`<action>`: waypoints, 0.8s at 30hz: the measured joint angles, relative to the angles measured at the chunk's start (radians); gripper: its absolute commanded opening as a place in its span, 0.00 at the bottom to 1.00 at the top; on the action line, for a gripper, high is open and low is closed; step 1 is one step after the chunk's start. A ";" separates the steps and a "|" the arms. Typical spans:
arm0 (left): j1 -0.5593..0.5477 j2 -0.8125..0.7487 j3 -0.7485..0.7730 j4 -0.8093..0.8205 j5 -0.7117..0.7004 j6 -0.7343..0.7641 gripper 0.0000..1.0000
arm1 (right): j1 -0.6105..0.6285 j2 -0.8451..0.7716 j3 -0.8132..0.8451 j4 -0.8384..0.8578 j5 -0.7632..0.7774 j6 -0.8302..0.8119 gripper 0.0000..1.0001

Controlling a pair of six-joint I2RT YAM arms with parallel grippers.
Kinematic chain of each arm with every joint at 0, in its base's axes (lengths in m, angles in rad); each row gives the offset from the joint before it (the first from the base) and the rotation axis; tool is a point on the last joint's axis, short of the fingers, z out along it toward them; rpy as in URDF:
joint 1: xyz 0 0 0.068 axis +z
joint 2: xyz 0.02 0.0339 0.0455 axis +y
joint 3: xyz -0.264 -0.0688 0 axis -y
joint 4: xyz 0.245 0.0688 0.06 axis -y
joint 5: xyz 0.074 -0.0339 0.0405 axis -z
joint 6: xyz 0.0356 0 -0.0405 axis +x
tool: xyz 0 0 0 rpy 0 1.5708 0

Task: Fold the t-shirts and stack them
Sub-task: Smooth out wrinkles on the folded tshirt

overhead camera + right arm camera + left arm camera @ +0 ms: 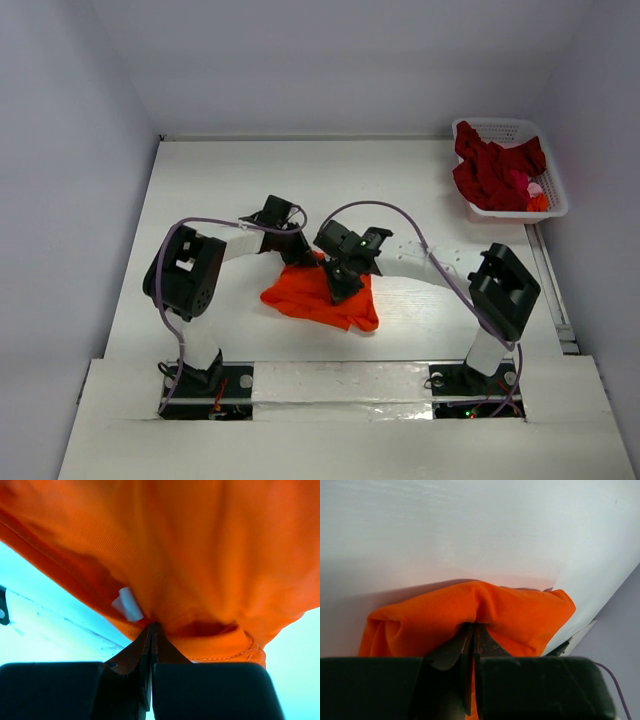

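Observation:
The bright orange t-shirt (322,299) lies bunched on the white table between the two arms. My left gripper (297,250) is shut on its far edge; in the left wrist view the orange cloth (485,610) humps up from the closed fingertips (474,626). My right gripper (341,287) is shut on the shirt at its hemmed edge; in the right wrist view the cloth (200,555) hangs over the tips (151,625) with the small white neck label (128,604) beside them. Dark red t-shirts (492,170) lie heaped in the basket.
The white lattice basket (548,170) stands at the far right corner and holds the red shirts plus a bit of pink and orange cloth. A metal rail (549,290) runs along the table's right edge. White walls enclose the table.

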 measured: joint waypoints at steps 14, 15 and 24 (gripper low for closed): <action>-0.003 0.135 0.140 0.043 0.042 -0.025 0.00 | 0.109 -0.030 -0.043 -0.006 0.033 0.058 0.00; -0.004 0.144 0.153 0.042 0.043 -0.026 0.00 | 0.113 -0.035 -0.044 -0.008 0.039 0.062 0.00; -0.006 0.174 0.201 0.028 0.037 -0.023 0.00 | 0.103 -0.121 0.016 -0.090 0.175 0.085 0.00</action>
